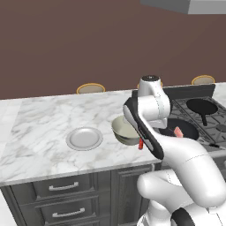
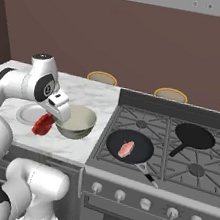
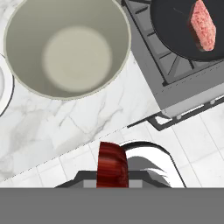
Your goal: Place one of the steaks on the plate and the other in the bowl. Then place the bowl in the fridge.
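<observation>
My gripper (image 2: pixel 50 119) is shut on the bright red steak (image 2: pixel 42 124), which hangs over the counter's front edge just beside the beige bowl (image 2: pixel 77 121). In the hand view the red steak (image 3: pixel 112 165) sits between my fingertips, with the empty bowl (image 3: pixel 65 48) ahead of it. The grey plate (image 1: pixel 84 138) lies empty left of the bowl (image 1: pixel 125 131) on the marble counter. The paler pink steak (image 2: pixel 126 148) lies in the front black pan (image 2: pixel 138 138) on the stove. The fridge is out of view.
A second black pan (image 2: pixel 195 136) sits on a back burner of the stove (image 2: pixel 197 169). Yellow-rimmed discs (image 1: pixel 90 88) stand behind the counter (image 1: pixel 39 128). Dark drawers (image 1: pixel 64 187) run below the counter's front edge.
</observation>
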Robot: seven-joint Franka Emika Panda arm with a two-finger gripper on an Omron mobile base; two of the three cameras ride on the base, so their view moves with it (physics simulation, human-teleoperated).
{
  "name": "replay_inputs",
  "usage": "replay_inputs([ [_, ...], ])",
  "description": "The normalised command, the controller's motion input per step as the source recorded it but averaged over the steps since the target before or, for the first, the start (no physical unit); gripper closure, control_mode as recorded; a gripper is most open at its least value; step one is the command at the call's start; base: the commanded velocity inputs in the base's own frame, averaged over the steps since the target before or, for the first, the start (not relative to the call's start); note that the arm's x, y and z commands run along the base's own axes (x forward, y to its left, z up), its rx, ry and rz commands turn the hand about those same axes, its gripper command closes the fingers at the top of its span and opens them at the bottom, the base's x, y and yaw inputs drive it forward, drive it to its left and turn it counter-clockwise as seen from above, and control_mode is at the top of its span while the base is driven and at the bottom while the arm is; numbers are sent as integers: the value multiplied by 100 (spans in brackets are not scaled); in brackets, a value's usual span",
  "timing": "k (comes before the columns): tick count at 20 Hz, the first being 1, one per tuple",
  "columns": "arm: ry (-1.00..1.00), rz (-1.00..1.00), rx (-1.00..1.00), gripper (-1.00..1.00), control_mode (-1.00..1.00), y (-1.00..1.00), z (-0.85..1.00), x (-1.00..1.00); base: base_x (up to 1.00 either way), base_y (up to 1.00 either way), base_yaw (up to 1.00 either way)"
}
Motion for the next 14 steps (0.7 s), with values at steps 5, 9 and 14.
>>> replay_inputs([
  [5, 0, 13, 0, 100, -100, -5, 0, 35, 0, 0, 0],
  [9, 3, 24, 0, 100, -100, -21, 0, 58, 0, 0, 0],
  [14, 9, 24, 0, 100, -100, -14, 1, 84, 0, 0, 0],
])
